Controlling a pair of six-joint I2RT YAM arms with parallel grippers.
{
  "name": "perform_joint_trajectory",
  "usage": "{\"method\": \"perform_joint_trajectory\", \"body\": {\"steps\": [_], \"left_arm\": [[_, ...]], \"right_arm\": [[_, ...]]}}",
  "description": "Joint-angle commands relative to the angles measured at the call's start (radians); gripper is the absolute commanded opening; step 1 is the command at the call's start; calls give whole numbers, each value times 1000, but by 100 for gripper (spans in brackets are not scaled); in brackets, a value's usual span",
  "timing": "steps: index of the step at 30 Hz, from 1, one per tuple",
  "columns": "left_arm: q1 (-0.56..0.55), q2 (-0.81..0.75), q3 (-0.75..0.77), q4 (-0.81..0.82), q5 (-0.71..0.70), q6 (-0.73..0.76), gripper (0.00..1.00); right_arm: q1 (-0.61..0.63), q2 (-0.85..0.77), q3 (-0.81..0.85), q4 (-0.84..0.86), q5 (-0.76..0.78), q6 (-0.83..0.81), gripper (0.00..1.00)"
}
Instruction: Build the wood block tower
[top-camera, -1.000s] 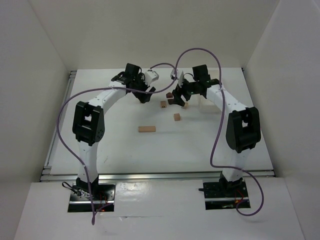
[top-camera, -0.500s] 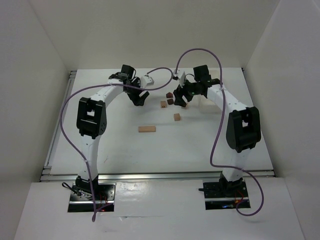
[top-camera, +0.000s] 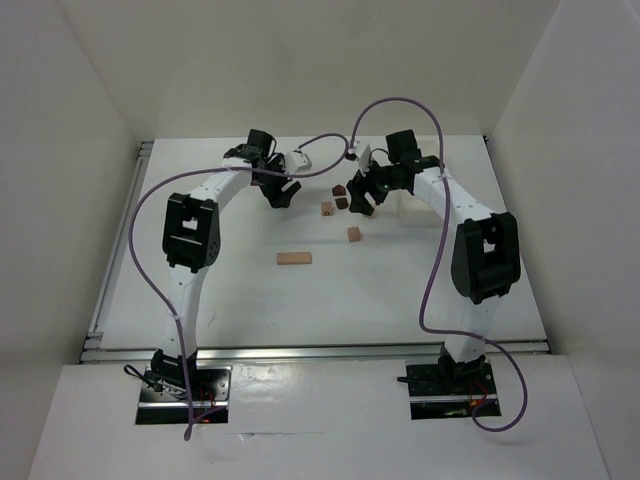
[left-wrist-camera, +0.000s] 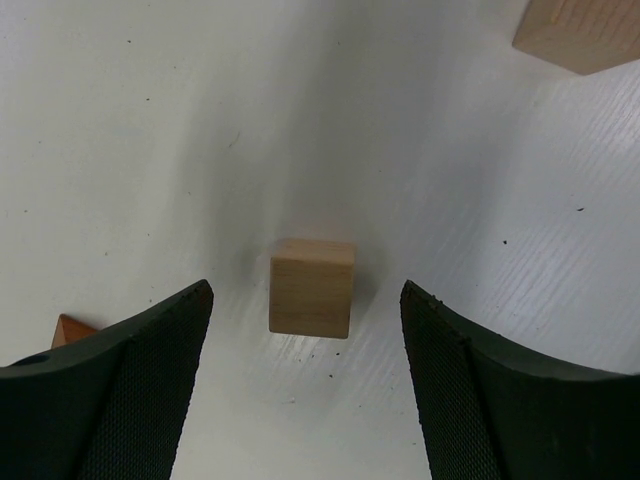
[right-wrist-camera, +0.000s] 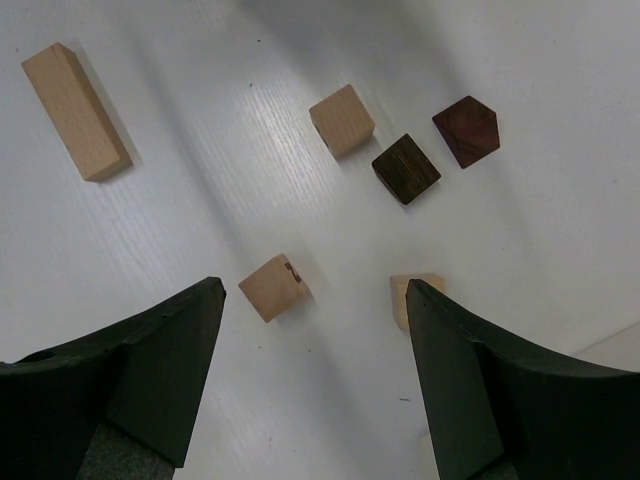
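Across the far half of the desk (top-camera: 230, 290) the wood block tower (top-camera: 341, 203) is not yet begun: its pieces lie apart in one layer, nothing stacked. Its long pale block (top-camera: 294, 258) lies flat, long axis running left to right. Left fingers (left-wrist-camera: 150, 380) stand spread and empty around a pale cube (left-wrist-camera: 311, 287), probably not touching it; right fingers (right-wrist-camera: 150, 370) hang open and empty too.

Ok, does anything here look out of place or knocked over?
Nothing looks damaged or spilled. The wood blocks lie loose on the table, none stacked; the long pale block lies flat, apart from the others.
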Motion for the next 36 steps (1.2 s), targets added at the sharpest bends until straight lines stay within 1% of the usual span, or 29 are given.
{"method": "perform_joint_trajectory", "body": {"steps": [1, 4, 5, 7, 8, 9, 15, 18, 19, 21, 22, 23, 27, 29, 31, 32, 34, 35, 36], "left_arm": [[-4, 20, 40, 2, 14, 47, 82], [-4, 20, 19, 2, 14, 58, 72], [-4, 20, 19, 2, 14, 58, 72], [-4, 29, 19, 2, 26, 58, 69], [-4, 29, 19, 2, 26, 58, 64], [-4, 29, 19, 2, 26, 58, 63], [-4, 49, 37, 2, 35, 67, 63], [-4, 49, 37, -8, 35, 90, 57], [-4, 49, 46, -8, 26, 90, 46], [-4, 49, 46, -23, 35, 101, 36], [-4, 49, 57, -35, 63, 101, 31], [-4, 37, 57, -47, 72, 110, 23], [-4, -21, 22, -57, 81, 110, 14], [-4, -91, -19, -72, 107, 125, 14], [-4, -148, -56, -110, 168, 162, 14], [-4, -209, -91, -130, 187, 173, 14], [-4, -274, -141, -190, 259, 217, 14], [-4, -341, -200, -213, 276, 278, 14], [-4, -377, -236, -227, 287, 300, 14]], "right_arm": [[1, 13, 69, -17, 2, 4, 81], [1, 13, 69, -17, 2, 4, 81], [1, 13, 60, -17, 2, 4, 81], [1, 13, 60, -17, 2, 4, 81], [1, 13, 60, -17, 2, 4, 81], [1, 13, 60, -17, 2, 4, 81], [1, 13, 69, -17, 21, 4, 81], [1, 4, 69, -17, 30, 4, 81], [1, 4, 69, -17, 30, 4, 81], [1, 4, 69, -17, 30, 4, 81], [1, 4, 69, -17, 41, 4, 81], [1, 4, 69, -17, 41, 4, 81], [1, -14, 60, -17, 32, 4, 81], [1, -25, 41, -5, 22, 4, 81], [1, -62, 20, 24, 12, 4, 81], [1, -71, -3, 35, 2, 4, 81], [1, -106, -26, 62, -7, 4, 81], [-8, -128, -54, 72, -22, -7, 81], [-8, -140, -67, 82, -31, -7, 81]]}}
